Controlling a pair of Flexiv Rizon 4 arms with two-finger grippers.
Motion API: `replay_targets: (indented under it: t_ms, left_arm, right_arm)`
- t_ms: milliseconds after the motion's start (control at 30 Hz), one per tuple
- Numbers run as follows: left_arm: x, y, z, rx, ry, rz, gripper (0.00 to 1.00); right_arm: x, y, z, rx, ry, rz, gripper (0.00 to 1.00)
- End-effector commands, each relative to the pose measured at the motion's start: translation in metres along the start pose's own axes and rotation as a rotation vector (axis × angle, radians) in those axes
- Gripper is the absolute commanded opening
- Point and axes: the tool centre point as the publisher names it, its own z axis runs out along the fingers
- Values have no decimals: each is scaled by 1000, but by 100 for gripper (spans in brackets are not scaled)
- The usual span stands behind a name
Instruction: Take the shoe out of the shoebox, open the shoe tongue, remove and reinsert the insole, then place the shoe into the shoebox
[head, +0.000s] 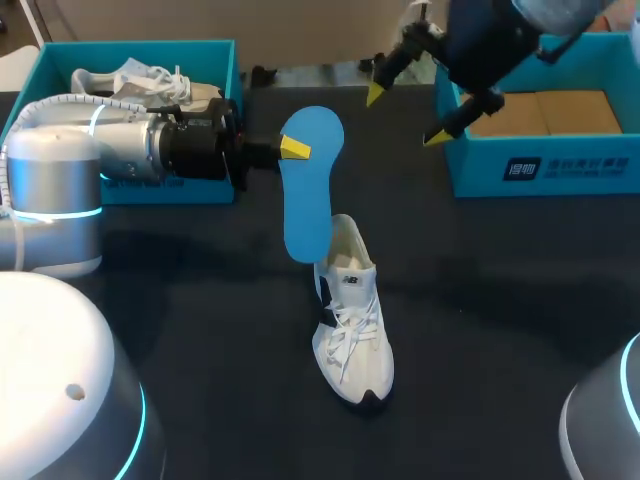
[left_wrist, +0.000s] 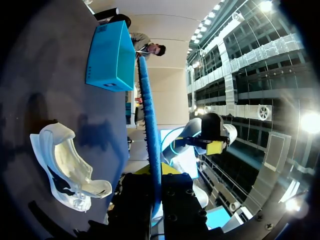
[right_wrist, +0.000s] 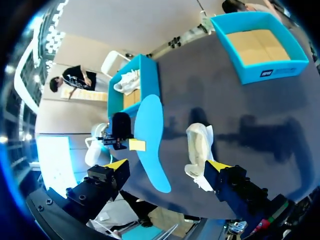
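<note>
Shoe (head: 352, 330) stands on its sole mid-tabletop (head: 500, 300), well apart from the empty shoebox (head: 540, 165). Left end effector (head: 295, 150) clamps the blue insole (head: 308, 190) in the air nearby. Right end effector (head: 405, 117) hangs wide open beside the shoebox.

Head camera sits high at 6 o'clock, looking down on the table (head: 500, 300). Left wrist at 9 faces 3, close along the insole (left_wrist: 150, 130). Right wrist at 1 faces 7, farther off. All three share insole and shoe (head: 355, 340).
</note>
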Motion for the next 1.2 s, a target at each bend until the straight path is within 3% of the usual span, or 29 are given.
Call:
replay_targets:
  t_ms: [33,767,1033,1200]
  left_arm:
    - [0,1,0,2,-2,0,0]
    - [0,1,0,2,-2,0,0]
    - [0,1,0,2,-2,0,0]
    - [0,1,0,2,-2,0,0]
  right_arm:
    - [-10,3,6,15,487,-1,100]
    - [-34,9,31,70,729,-7,100]
    - [-43,7,38,75,755,1,100]
    - [-45,7,40,52,767,-108,100]
